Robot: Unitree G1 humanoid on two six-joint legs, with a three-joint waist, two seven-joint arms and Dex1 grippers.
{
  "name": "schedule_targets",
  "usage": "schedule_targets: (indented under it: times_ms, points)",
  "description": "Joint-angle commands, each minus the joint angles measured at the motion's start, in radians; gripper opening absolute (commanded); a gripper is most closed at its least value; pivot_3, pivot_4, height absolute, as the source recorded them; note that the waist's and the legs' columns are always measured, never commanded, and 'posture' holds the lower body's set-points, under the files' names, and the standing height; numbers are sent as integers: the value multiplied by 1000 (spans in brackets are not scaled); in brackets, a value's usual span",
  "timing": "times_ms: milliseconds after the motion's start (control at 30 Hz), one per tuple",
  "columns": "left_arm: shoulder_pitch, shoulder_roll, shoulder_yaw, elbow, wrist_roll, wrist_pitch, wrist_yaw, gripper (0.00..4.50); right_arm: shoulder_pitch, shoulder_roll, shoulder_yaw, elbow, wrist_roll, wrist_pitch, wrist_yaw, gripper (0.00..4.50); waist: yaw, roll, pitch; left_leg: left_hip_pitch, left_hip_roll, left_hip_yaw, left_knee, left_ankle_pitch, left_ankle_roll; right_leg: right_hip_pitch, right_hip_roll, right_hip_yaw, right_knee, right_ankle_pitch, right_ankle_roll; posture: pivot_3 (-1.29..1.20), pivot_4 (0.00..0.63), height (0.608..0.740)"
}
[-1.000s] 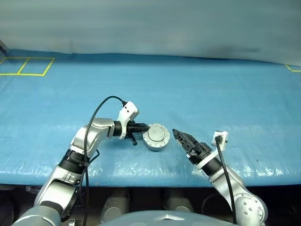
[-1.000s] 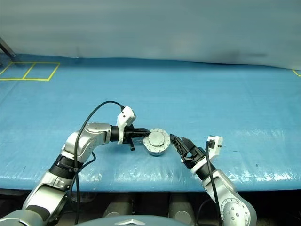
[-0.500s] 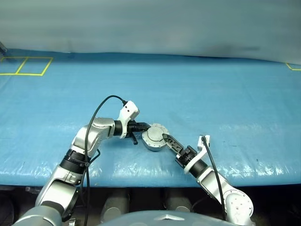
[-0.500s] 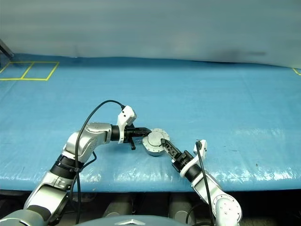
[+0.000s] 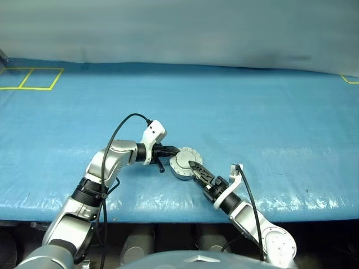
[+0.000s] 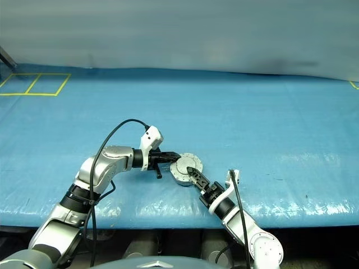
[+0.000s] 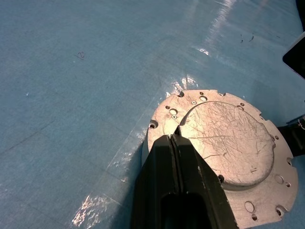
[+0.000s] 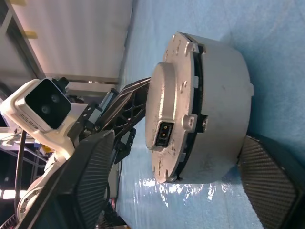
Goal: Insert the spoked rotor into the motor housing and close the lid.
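The motor housing sits on the blue table with the lid lying flat on top, plain grey face up. The spoked rotor is hidden. My left gripper is shut, and its tips rest on the lid's left rim. My right gripper reaches in from the front right. In the right wrist view its fingers stand open on either side of the housing wall, one over the lid face, the other low beside the base, with a gap on each side.
A blue sheet covers the table, whose front edge runs under my arms. Yellow tape squares mark the far left corner. A grey wall closes the back.
My right gripper has swung left and down to the housing and rolled, so its fingers now straddle it. The left gripper and the housing have stayed put.
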Motion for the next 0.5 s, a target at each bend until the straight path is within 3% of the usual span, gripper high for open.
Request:
schedule_targets:
  times_ms: [33, 200, 500]
  points:
    - [11, -1, -31, -3, 12, 5, -15, 0, 6, 4, 0, -23, 43, -6, 6, 2856, 0, 0, 0, 0, 0, 0, 0, 0, 0, 0, 0, 0, 0, 0, 0, 0, 150, 740]
    - [6, -4, -29, 4, 14, 3, -17, 0, 14, -8, 5, -28, 52, -2, 0, 1267, 0, 0, 0, 0, 0, 0, 0, 0, 0, -1, 0, 0, 0, 0, 0, 0, 150, 740]
    - [-2, -13, 8, -7, 3, 2, -5, 0, 17, -17, 17, -26, 46, -6, -3, 1224, 0, 0, 0, 0, 0, 0, 0, 0, 0, 0, 0, 0, 0, 0, 0, 0, 150, 740]
